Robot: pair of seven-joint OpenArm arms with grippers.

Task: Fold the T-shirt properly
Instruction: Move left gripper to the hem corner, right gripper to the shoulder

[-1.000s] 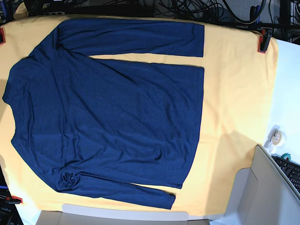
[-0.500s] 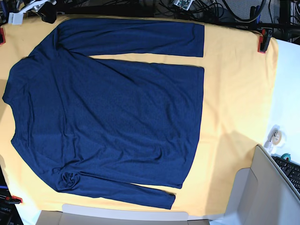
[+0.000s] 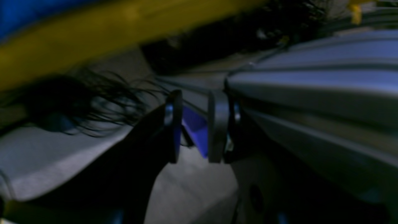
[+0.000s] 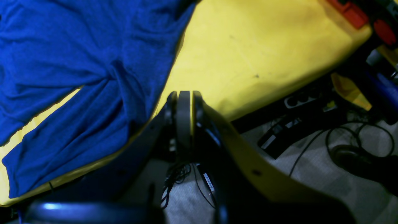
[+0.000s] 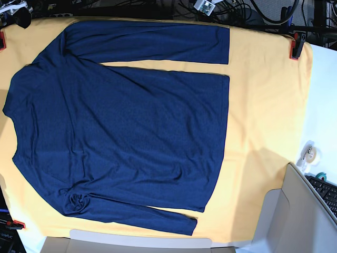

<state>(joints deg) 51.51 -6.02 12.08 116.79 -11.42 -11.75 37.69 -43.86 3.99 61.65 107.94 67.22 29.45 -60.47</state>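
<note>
The dark navy T-shirt (image 5: 121, 126) lies spread flat on the yellow cloth (image 5: 263, 105), collar to the left, hem to the right, both long sleeves stretched along the body. A small bunch of fabric sits at the lower underarm (image 5: 78, 202). In the right wrist view my right gripper (image 4: 184, 105) is shut and empty, hanging just off the cloth's edge (image 4: 248, 56), with a sleeve of the T-shirt (image 4: 77, 62) to its left. The left wrist view is blurred. My left gripper (image 3: 192, 124) is off the table, its fingers (image 3: 217, 124) apart with nothing between them.
Red clamps (image 5: 295, 46) pin the cloth at its corners. A tape roll (image 5: 311, 154), a keyboard (image 5: 327, 192) and a grey box (image 5: 295, 221) sit at the right. Arm parts show at the top edge (image 5: 16, 13) (image 5: 202, 6). Cables and a power strip (image 4: 298, 99) lie below.
Arm parts have come into the base view's top edge, one at the left corner and one near the middle. The T-shirt has not moved.
</note>
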